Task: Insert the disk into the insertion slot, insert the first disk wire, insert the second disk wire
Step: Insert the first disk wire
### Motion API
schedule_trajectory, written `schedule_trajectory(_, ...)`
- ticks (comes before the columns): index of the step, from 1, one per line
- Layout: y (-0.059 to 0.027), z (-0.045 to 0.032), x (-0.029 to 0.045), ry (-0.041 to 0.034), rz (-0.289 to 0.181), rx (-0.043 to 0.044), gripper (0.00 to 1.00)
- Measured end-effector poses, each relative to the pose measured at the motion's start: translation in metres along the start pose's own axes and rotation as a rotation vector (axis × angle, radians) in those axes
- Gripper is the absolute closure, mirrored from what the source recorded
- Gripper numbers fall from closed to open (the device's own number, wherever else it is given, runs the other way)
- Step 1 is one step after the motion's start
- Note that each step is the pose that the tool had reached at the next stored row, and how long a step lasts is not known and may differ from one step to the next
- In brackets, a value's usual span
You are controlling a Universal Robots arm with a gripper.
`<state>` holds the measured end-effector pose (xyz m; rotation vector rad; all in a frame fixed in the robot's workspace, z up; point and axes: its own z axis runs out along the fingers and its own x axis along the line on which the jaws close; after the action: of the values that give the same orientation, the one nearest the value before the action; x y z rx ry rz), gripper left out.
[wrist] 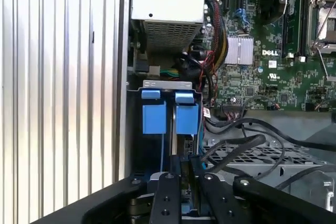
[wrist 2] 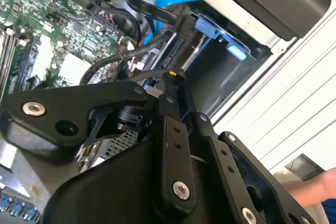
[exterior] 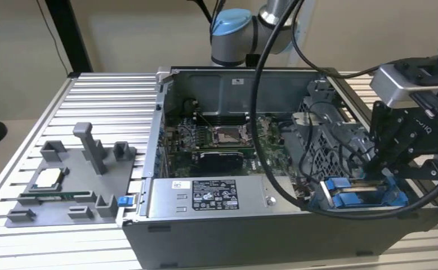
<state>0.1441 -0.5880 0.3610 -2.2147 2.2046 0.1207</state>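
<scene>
Hanging low inside the open grey metal computer case (exterior: 227, 214), at its front corner on the exterior view's right: black robot gripper (exterior: 375, 179), pincer closed. Just beneath, in the narrow grey sheet-metal insertion slot (wrist: 168, 84) at that same corner: silver-grey disk (exterior: 363, 192) in bright blue plastic carrier. Beside the slot, further into the case: loose black cables (wrist: 247, 142) draped across a perforated grey cage (wrist: 252, 158).

In the exterior view an open computer case (exterior: 234, 84) stands on the ribbed metal desk (exterior: 106, 101). Its green motherboard (exterior: 183, 136) has the grey labelled power supply box (exterior: 211, 197) at six o'clock. A grey fixture tray (exterior: 84, 180) lies at the case's nine o'clock. A black cable (exterior: 254, 101) hangs across the case.
</scene>
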Motion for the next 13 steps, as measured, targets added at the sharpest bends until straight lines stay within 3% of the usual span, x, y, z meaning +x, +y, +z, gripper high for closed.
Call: schedule_trajectory(13, 0.0000, -0.0003, 0.0026, 0.0004, 0.000, 0.0000, 1.00)
